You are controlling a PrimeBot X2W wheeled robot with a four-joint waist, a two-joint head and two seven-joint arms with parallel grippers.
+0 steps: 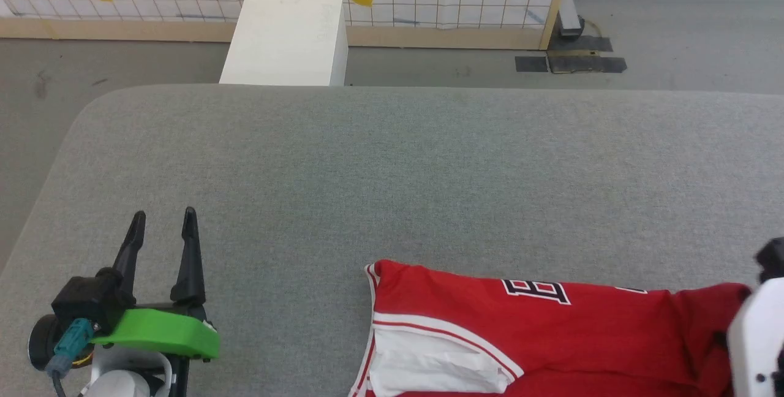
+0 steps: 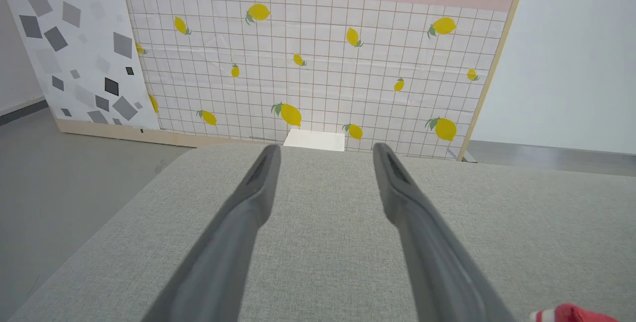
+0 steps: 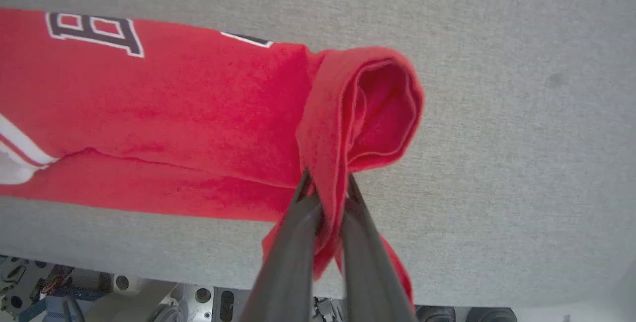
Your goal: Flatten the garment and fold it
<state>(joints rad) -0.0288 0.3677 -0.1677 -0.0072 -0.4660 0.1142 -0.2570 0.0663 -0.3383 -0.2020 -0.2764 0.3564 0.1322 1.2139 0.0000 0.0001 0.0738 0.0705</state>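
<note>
1. Garment (image 1: pixel 551 336) lies on the grey table (image 1: pixel 392 170), at the near edge and right of centre in the head view; collar and white sleeve end point toward the robot's left, hem end toward its right.
2. Right gripper (image 3: pixel 327 178): fingers nearly together, pinching a bunched wad of red cloth at the hem end; the right wrist view shows that end of the garment (image 3: pixel 174 108) curled into a loose roll above the fingertips, with a tail of cloth hanging below them.
3. Right forearm (image 1: pixel 756 336) sits at the frame's right edge in the head view, covering that end of the shirt.
4. Left gripper (image 1: pixel 165 213): fingers spread, holding nothing; it hovers over bare table well apart from the shirt; left wrist view confirms the gap in the gripper (image 2: pixel 326 148), with a scrap of garment (image 2: pixel 571 313) at the lower right corner.
5. Progress, my read: well along; the lettering is cut off at the far edge, so the body looks folded lengthwise into a strip; the hem is bunched.
6. Left to do: bring the held hem end over toward the collar end, lay it down, then finish folding; the lengthwise fold is already fairly neat.
</note>
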